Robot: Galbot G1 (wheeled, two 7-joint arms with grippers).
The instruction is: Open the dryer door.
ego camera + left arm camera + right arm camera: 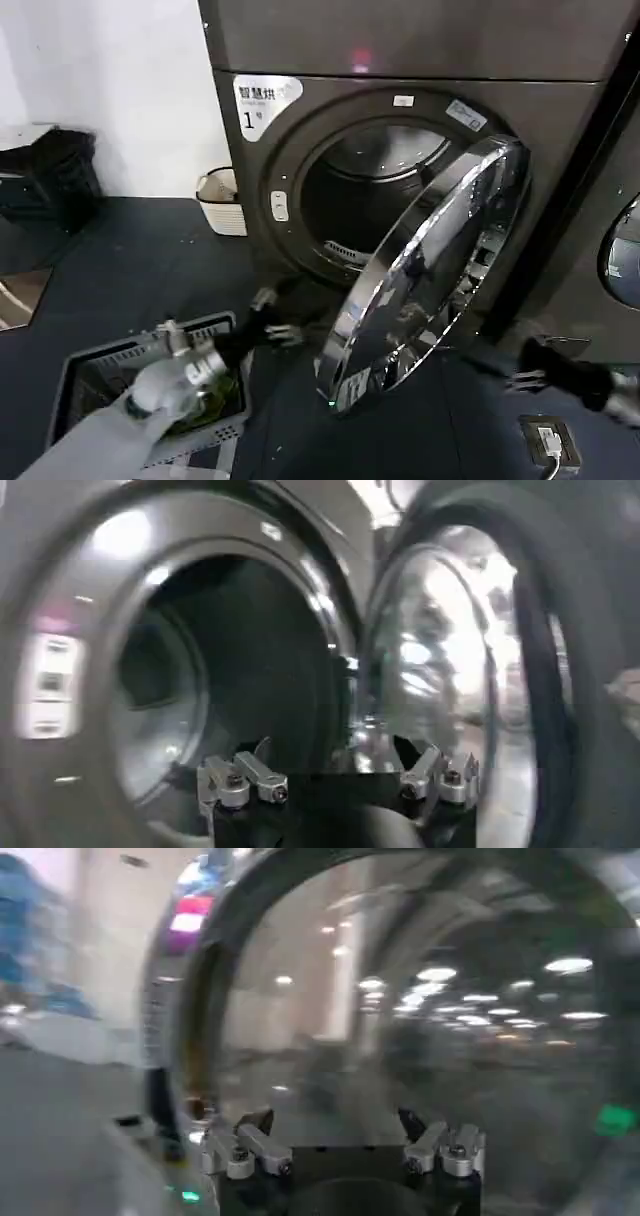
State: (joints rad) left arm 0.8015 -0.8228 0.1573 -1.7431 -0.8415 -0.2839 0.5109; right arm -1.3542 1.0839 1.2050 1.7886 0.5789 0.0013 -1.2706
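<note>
The dryer door (432, 268), a wide chrome ring around dark glass, stands swung out about halfway from the dark grey dryer (400, 60), hinged on its right side. The drum opening (372, 190) is exposed. My left gripper (275, 318) is open, low in front of the opening, just left of the door's free lower edge and holding nothing. In the left wrist view the left gripper (335, 758) faces the drum (190, 680) with the door's inner side (440, 670) beside it. My right gripper (527, 362) is open, low to the right of the door; the right gripper (335, 1123) faces the door's glass (420, 1028).
A white basket (222, 200) stands on the floor left of the dryer. A grey crate (95, 375) lies under my left arm. A black bin (50, 175) sits at the far left. The neighbouring machine's round door (622, 250) is at the right edge, with a small floor box (548, 440) below it.
</note>
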